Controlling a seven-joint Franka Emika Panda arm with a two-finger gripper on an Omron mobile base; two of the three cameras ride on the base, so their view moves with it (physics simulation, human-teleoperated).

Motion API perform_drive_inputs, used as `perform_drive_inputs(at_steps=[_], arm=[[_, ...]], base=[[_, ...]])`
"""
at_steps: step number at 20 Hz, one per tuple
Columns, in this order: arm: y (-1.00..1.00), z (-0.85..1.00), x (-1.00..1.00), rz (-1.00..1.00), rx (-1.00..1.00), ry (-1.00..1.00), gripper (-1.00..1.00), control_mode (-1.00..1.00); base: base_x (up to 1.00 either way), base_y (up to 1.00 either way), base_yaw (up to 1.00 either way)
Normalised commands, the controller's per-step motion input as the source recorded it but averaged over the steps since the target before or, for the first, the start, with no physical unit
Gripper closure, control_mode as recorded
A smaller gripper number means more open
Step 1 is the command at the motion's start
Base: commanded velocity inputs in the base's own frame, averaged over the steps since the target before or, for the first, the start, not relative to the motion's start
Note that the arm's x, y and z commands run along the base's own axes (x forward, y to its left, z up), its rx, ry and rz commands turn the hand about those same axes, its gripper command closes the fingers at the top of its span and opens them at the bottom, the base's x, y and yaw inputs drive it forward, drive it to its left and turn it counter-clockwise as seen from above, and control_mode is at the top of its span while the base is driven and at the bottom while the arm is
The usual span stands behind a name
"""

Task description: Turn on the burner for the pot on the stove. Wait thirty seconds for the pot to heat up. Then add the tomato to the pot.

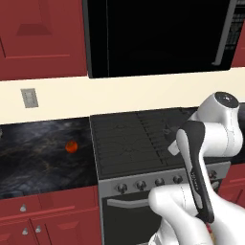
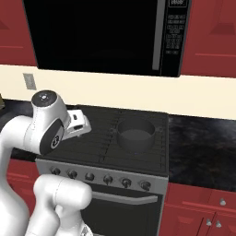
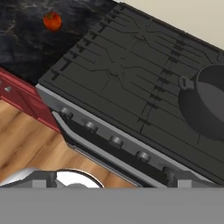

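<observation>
The tomato sits on the dark surface left of the stove, well apart from the pot on a right-hand grate, while the gripper hangs above the grates, jaws spread wide and empty.

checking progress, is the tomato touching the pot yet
Apart. In the hand view the tomato lies on the dark counter left of the stove, while the pot sits on the far-right grate.

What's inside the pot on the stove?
The pot on the stove looks empty, just a bare dark grey bottom. The near wall hides a bit of the inside. The tomato sits on the counter.
</observation>
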Motion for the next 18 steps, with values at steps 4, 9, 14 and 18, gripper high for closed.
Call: perform_drive_inputs(at_steps=[4,9,14,18], arm=[[0.0,0.0,0.0,0.0,0.0,0.0,-1.0,-1.0],[0.0,0.0,0.0,0.0,0.0,0.0,-1.0,-1.0],[0.0,0.0,0.0,0.0,0.0,0.0,-1.0,-1.0],[0.0,0.0,0.0,0.0,0.0,0.0,-1.0,-1.0]], base=[[0.0,0.0,0.0],[0.0,0.0,0.0],[0.0,0.0,0.0],[0.0,0.0,0.0]])
